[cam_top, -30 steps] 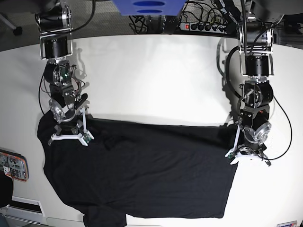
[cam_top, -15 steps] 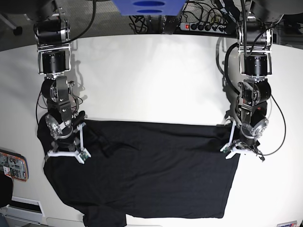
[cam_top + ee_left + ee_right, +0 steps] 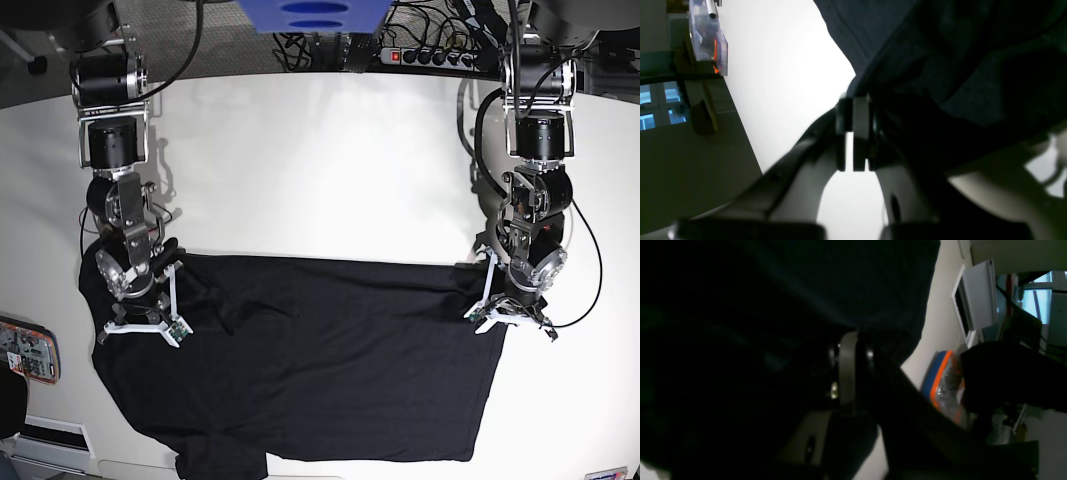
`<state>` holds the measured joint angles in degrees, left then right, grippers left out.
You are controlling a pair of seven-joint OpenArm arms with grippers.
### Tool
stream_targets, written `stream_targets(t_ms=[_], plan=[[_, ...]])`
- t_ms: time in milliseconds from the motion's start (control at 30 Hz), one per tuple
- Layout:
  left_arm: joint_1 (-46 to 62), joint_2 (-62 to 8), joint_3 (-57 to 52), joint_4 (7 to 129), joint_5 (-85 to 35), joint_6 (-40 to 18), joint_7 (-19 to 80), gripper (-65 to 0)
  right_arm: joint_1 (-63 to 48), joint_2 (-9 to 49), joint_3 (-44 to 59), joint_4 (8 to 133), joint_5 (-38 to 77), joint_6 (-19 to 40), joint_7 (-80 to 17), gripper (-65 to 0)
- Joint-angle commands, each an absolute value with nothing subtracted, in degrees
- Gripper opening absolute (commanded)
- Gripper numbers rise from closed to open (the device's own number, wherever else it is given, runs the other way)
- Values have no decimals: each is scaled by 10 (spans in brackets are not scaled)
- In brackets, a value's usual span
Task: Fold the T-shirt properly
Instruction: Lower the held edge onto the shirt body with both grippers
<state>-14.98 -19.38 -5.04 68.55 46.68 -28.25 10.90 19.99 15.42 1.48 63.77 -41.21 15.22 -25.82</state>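
Observation:
The black T-shirt (image 3: 320, 370) lies spread across the front half of the white table (image 3: 330, 170), with a sleeve at the front left. My left gripper (image 3: 510, 318) sits at the shirt's right edge. In the left wrist view, the left gripper (image 3: 855, 100) has its jaws together on the cloth edge (image 3: 940, 50). My right gripper (image 3: 140, 330) is on the shirt's left part. In the right wrist view, the right gripper (image 3: 848, 340) is shut, with dark fabric (image 3: 857, 280) all around it.
A small colourful flat object (image 3: 25, 350) lies at the table's left edge, and it shows blue and orange in the right wrist view (image 3: 940, 380). A power strip (image 3: 430, 55) and cables lie behind the table. A clear box (image 3: 708, 36) shows in the left wrist view.
My right gripper has moved toward the table front over the shirt's left part. My left gripper has shifted slightly back and inward at the right edge.

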Motion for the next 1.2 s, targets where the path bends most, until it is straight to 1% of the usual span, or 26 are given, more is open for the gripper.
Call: stream_targets(t_ms=[0, 100, 333, 500, 633, 667, 767, 833, 933, 1000, 1033, 1100, 1167], plan=[[-167, -200, -52, 697, 468, -271, 103, -650, 237, 160, 16, 642, -416, 138, -247, -650], [-167, -200, -52, 697, 472, -271, 103, -650, 242, 160, -5, 614, -416, 137, -238, -650], [-162, -197, -52, 697, 545, -271, 102, -650, 261, 160, -61, 550, -416, 136, -231, -650], [-155, -197, -52, 697, 548, -271, 102, -650, 261, 160, -62, 520, -416, 135, -210, -650], [-155, -197, -52, 697, 548, -271, 102, -650, 261, 160, -59, 523, -413, 134, -198, -650], [-155, -197, -52, 697, 548, -271, 102, -650, 261, 160, -58, 524, -413, 128, -198, -628], [-155, -197, -52, 697, 548, -271, 102, -650, 261, 160, -58, 524, -413, 65, -198, -430], [-155, -197, -52, 697, 548, -271, 102, -650, 261, 160, -59, 524, -414, 56, -198, -298], [-155, -197, -52, 697, 548, -271, 102, -650, 261, 160, -59, 525, -413, 54, -198, -165], [-155, -197, -52, 697, 548, -271, 102, -650, 261, 159, -55, 525, -412, 46, -202, -110], [-155, -197, -52, 697, 548, -271, 102, -650, 261, 155, -46, 525, -412, 29, -202, -94], [-155, -197, -52, 697, 548, -271, 102, -650, 261, 139, -17, 525, -413, -26, -201, -85], [-155, -197, -52, 697, 548, -271, 102, -650, 261, 128, 2, 525, -413, -58, -199, -85]])
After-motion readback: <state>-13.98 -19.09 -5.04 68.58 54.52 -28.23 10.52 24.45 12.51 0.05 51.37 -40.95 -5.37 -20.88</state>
